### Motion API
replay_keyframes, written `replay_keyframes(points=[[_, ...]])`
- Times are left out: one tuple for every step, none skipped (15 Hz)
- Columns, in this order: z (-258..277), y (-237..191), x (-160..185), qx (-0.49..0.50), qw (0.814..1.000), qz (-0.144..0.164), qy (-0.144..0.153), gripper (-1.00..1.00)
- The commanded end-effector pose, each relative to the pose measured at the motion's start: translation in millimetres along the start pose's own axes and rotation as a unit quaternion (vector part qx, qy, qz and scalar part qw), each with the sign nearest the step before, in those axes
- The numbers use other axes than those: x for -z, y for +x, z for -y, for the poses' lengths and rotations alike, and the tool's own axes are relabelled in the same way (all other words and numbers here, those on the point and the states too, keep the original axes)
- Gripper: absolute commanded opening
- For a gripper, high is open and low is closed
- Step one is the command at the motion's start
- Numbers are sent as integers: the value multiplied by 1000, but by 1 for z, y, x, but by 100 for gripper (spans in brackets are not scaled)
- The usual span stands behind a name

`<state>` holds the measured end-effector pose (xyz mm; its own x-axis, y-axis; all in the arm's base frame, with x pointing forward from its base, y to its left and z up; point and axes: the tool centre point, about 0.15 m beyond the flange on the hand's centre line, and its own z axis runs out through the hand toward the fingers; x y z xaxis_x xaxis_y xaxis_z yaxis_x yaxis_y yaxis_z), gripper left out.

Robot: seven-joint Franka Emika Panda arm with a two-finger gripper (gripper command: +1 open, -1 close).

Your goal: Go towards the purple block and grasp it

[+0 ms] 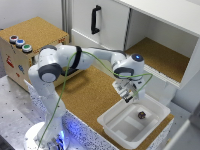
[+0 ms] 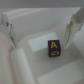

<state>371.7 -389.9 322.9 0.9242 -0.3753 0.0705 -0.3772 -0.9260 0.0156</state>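
Observation:
The purple block point(image 1: 142, 115) is a tiny dark cube lying on the floor of a white tray point(image 1: 116, 126) at the exterior view's lower right. In the wrist view the purple block point(image 2: 54, 47) shows a yellow letter on its top face. My gripper point(image 1: 131, 96) hangs above the tray's rim, up and to the exterior view's left of the block, not touching it. In the wrist view the gripper point(image 2: 40, 41) is open and empty, with one finger point(image 2: 9, 30) and the other finger point(image 2: 73, 27) wide apart; the block lies below, nearer the second finger.
A wooden box point(image 1: 35, 35) with three round coloured buttons point(image 1: 20, 43) stands at the exterior view's left. A white cabinet with a black handle point(image 1: 95, 19) and an open shelf point(image 1: 160, 57) stands behind. The tray's walls point(image 2: 20, 60) surround the block.

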Motion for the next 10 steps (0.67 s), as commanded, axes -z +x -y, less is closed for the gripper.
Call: replay_keyframes(points=[[-45,30,-62,20,998,28,55,100],[-46,30,-69,43,996,29,76,100],[-47,33,-74,42,996,22,71,100],[-50,35,-75,38,997,13,71,100],[-53,38,-76,32,997,7,76,100],[-54,40,-80,30,997,5,76,100],[-54,42,-87,30,997,8,73,100],[-54,43,-94,28,997,12,73,100],[-50,43,-97,32,997,14,75,100],[-44,43,-97,39,997,12,68,100]])
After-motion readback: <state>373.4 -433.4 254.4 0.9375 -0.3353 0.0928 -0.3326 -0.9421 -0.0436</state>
